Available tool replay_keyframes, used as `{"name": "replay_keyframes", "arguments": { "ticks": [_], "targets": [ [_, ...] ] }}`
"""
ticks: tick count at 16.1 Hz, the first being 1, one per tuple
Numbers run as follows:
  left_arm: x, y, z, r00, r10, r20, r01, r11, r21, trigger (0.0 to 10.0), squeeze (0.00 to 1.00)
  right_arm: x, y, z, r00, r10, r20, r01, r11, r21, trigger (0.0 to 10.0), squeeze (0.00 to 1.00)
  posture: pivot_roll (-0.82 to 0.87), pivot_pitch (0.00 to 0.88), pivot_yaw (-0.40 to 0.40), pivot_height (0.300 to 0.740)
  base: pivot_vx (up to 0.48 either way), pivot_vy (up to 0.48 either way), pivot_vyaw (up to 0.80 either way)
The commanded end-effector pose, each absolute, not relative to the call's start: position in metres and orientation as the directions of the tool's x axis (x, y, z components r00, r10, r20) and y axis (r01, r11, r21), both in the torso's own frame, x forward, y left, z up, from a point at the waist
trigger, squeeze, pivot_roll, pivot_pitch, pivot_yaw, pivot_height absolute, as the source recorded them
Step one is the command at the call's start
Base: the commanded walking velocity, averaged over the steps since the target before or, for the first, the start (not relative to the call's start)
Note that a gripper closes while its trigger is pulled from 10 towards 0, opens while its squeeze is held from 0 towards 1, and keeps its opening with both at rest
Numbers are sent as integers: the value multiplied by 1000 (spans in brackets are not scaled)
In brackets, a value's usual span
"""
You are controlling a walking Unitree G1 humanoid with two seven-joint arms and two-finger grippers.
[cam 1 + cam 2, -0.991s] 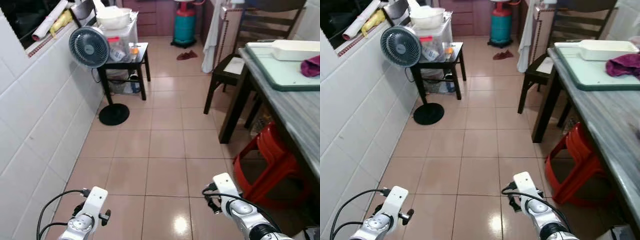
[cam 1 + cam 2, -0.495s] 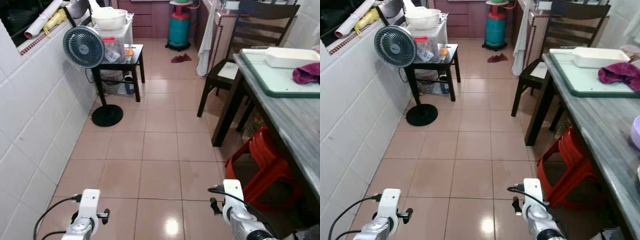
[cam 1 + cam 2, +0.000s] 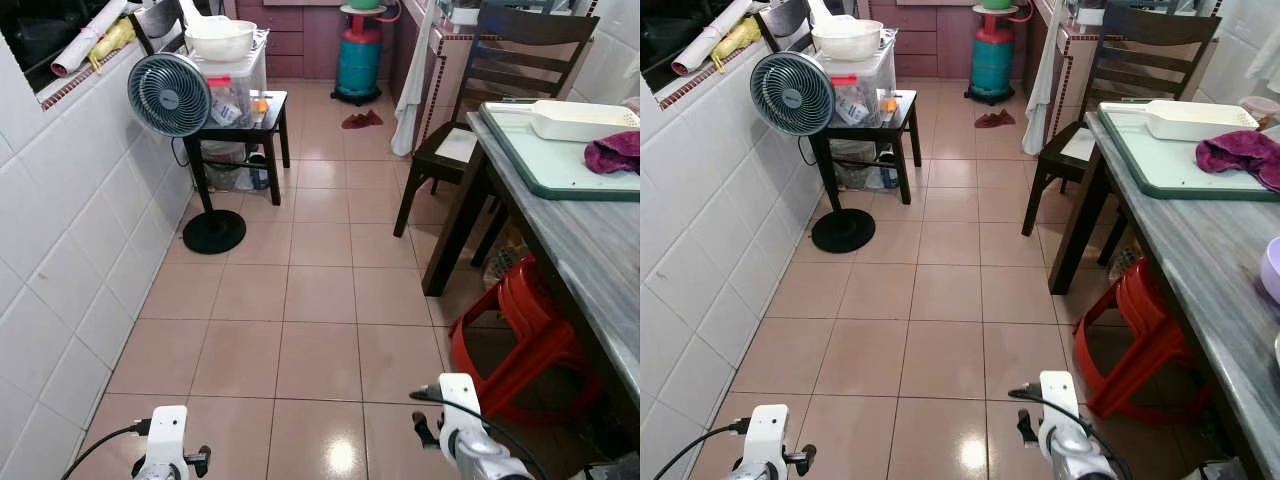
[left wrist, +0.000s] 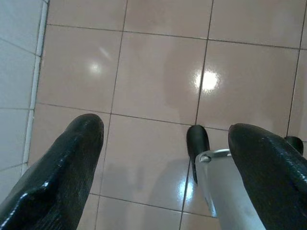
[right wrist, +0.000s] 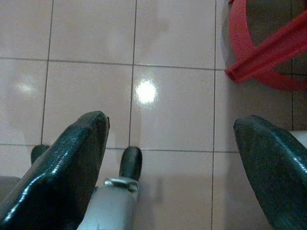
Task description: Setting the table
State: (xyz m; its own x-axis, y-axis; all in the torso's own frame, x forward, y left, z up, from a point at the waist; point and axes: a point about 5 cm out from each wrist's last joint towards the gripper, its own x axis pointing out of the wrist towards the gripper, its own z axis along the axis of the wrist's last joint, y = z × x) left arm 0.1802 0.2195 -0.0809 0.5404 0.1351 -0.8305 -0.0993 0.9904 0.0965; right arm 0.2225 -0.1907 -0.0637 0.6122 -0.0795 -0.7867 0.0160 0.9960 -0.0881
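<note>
A grey marble table (image 3: 1200,250) runs along the right side. On its far end lies a green tray (image 3: 1160,165) with a white dish (image 3: 1195,118) and a purple cloth (image 3: 1238,155). A lilac bowl (image 3: 1272,268) shows at the table's near right edge. Both arms hang low in front of me, the left arm (image 3: 165,455) and the right arm (image 3: 462,430). In the wrist views my left gripper (image 4: 165,132) and right gripper (image 5: 172,124) are open over the pink floor tiles, holding nothing.
A red plastic stool (image 3: 1135,330) stands under the table, with a dark wooden chair (image 3: 1080,140) beyond it. Along the white tiled wall (image 3: 690,250) on the left stand a fan (image 3: 792,95) and a black side table (image 3: 895,105). A teal gas cylinder (image 3: 992,55) stands at the back.
The whole picture has shifted, so the camera has moved: the table shows nearer and slightly less of the left wall is in view. Both arms sit lower in the picture.
</note>
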Motion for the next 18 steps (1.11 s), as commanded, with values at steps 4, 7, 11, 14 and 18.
{"name": "replay_keyframes", "arguments": {
  "ticks": [4,7,11,14,18],
  "targets": [
    [181,216,-81,533,125,-837,-106,991,81,10000,0,215,-192,-68,599,-82,-796,16,996,-90,10000,0,-80,41,7,740,0,0,0],
    [181,212,-83,531,125,-838,-95,992,88,10000,0,210,-193,-71,586,-81,-807,-1,995,-101,10000,0,-80,47,8,740,0,82,0],
    [169,208,-88,520,122,-846,-90,992,88,10000,0,208,-193,-72,581,-78,-810,-19,994,-110,10000,0,-79,65,8,740,0,421,0],
    [161,207,-92,506,126,-854,-91,992,92,10000,0,205,-194,-73,575,-81,-814,-32,992,-122,10000,0,-79,69,4,740,0,480,0],
    [167,208,-89,511,122,-851,-67,992,102,10000,0,203,-196,-74,569,-86,-818,-46,990,-136,10000,0,-79,73,4,740,0,480,0]
  ]
}}
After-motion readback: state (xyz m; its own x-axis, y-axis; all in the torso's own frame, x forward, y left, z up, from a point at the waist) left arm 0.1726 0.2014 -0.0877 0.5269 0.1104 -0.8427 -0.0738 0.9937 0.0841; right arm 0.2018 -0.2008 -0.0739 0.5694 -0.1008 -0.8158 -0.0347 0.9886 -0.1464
